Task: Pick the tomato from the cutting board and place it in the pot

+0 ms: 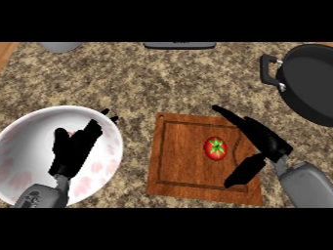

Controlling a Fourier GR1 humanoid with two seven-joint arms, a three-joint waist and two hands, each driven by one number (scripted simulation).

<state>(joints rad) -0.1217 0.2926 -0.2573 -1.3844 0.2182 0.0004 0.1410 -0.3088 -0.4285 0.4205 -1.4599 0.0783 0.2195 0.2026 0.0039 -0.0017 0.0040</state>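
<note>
A red tomato (pixel 215 148) with a green stem star lies on the wooden cutting board (pixel 179 166), right of the board's middle. My right hand (pixel 264 139) hovers just right of it, open, fingers stretched toward the far left and thumb pointing down toward the board's near edge; it does not touch the tomato. The black pot (pixel 320 85) with a side handle sits at the far right of the counter. My left hand (pixel 75 146) rests open over a white bowl, fingers up.
The white bowl (pixel 25 146) with pink patches sits at the near left. A grey object (pixel 61 46) and a dark flat object (pixel 179 45) lie at the counter's far edge. Speckled counter (pixel 161 83) lies between board and pot.
</note>
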